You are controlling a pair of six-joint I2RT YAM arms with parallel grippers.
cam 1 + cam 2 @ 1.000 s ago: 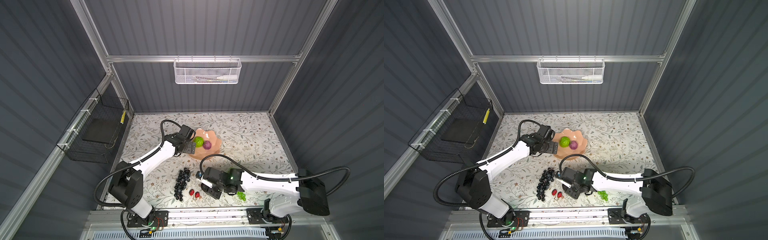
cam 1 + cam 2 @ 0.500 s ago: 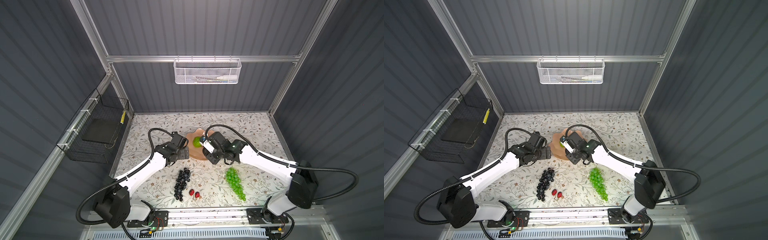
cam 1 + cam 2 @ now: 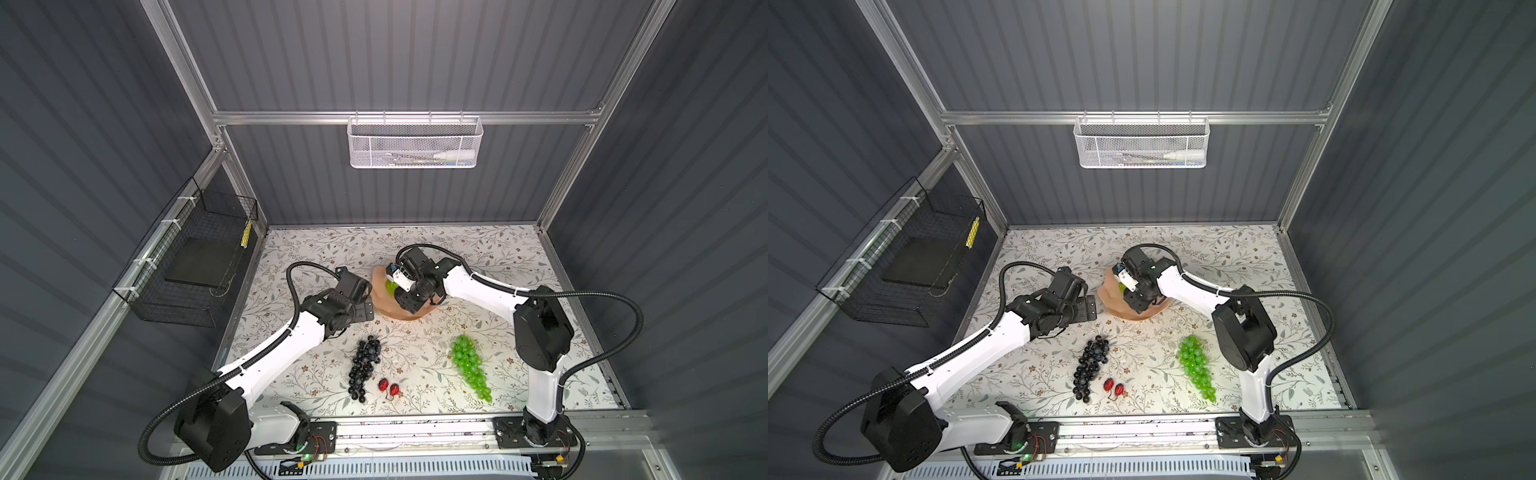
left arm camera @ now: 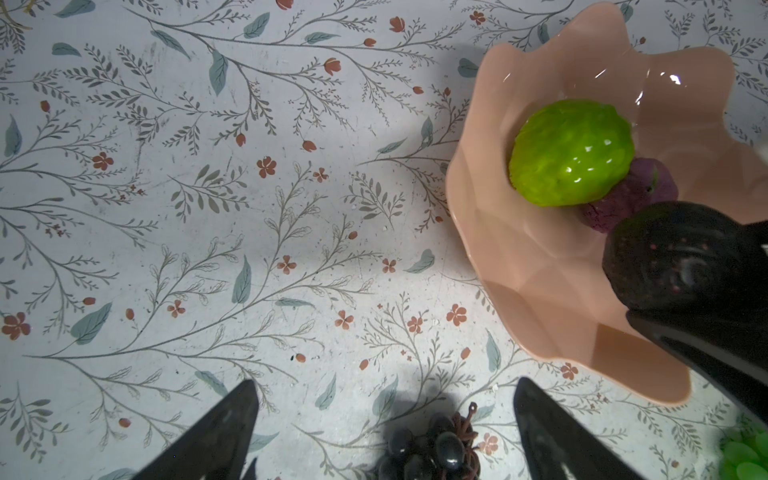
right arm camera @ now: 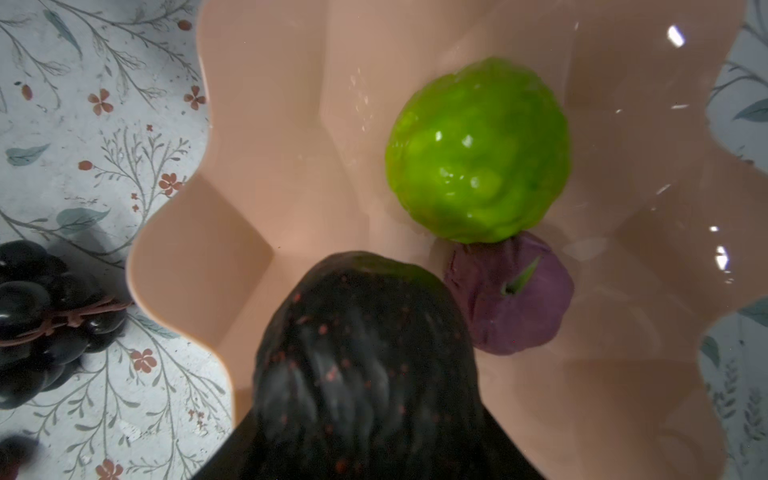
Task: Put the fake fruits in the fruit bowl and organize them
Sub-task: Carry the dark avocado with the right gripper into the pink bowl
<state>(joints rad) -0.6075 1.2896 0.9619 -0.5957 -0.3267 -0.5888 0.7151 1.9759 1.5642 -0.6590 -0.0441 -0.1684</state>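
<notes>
The right tool point(image 3: 409, 302) is gripping the black avocado point(image 5: 365, 365) between its jaws and is holding it over the inside of the fruit bowl point(image 3: 380, 293); whether the avocado is touching the bowl's wall I cannot tell. Inside the bowl the bumpy lime-green round fruit point(image 5: 478, 149) and the small purple round fruit point(image 5: 511, 295) are lying against each other, close to the avocado. The left tool point(image 4: 384, 386) is hanging above the tabletop point(image 3: 316, 249) with its jaws spread wide, holding nothing, just beside the bowl at its 9 o'clock. In both top views the dark blue-black grape bunch point(image 3: 365, 368) is lying on the tabletop at the bowl's 7 o'clock and the translucent green grape bunch point(image 3: 469, 368) at its 5 o'clock, well apart from each other. The two small red berries point(image 3: 388, 387) are sitting side by side at 3 o'clock of the dark bunch's lower end, just beside it
</notes>
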